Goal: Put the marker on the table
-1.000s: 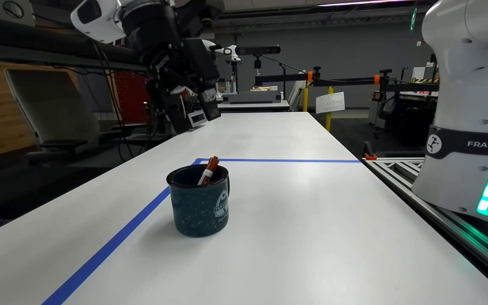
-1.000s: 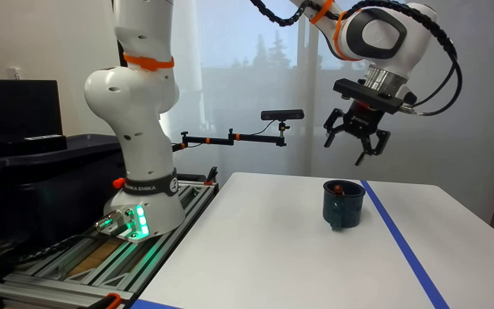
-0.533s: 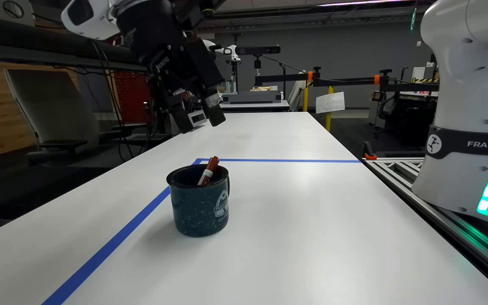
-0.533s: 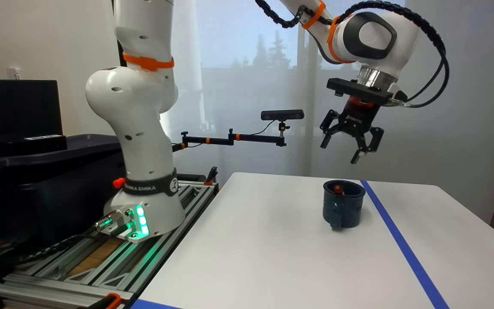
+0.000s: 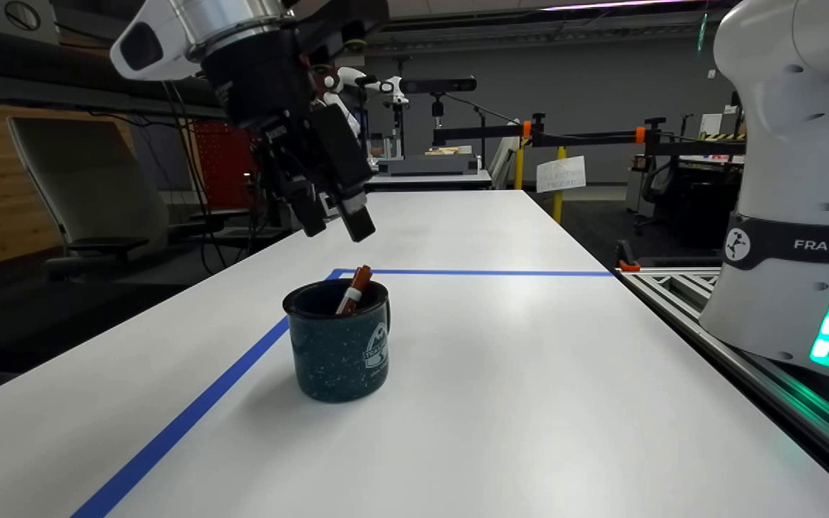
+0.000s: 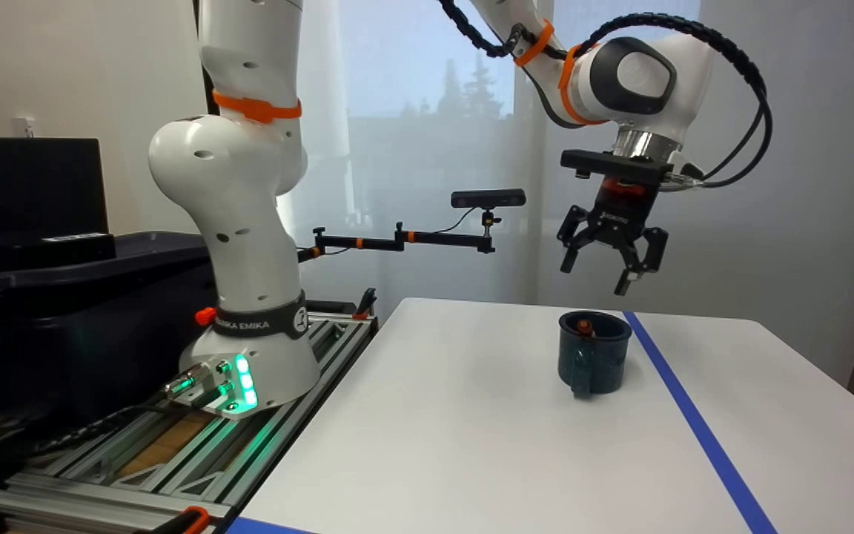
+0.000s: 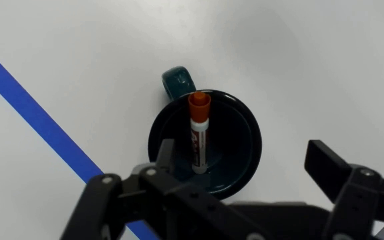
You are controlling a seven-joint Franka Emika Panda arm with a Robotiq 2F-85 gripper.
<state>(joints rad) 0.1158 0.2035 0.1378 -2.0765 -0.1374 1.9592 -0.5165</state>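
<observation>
The marker [image 5: 354, 291] leans inside the dark blue mug [image 5: 339, 352], its orange-red cap end up at the rim. It also shows in an exterior view [image 6: 585, 328] as a small reddish tip. In the wrist view, the marker [image 7: 199, 133] lies along the inner wall near the handle, its white lower end down in the mug [image 7: 235, 133]. The mug stands upright on the white table [image 6: 457, 415]. My gripper [image 6: 594, 279] is open and empty, tilted, above the mug and apart from it. In the wrist view its fingers [image 7: 241, 146] are wide apart; the left one overlaps the mug's outline.
A blue tape line [image 6: 694, 415] runs along the table beside the mug. The mug's handle [image 7: 178, 81] points toward the top in the wrist view. The robot base [image 6: 256, 363] stands at the table's edge on a metal frame. A camera on an arm [image 6: 488, 199] stands behind the table.
The gripper has come down somewhat toward the mug and turned more upright. The fingers stay open. Mug and marker have not moved.
</observation>
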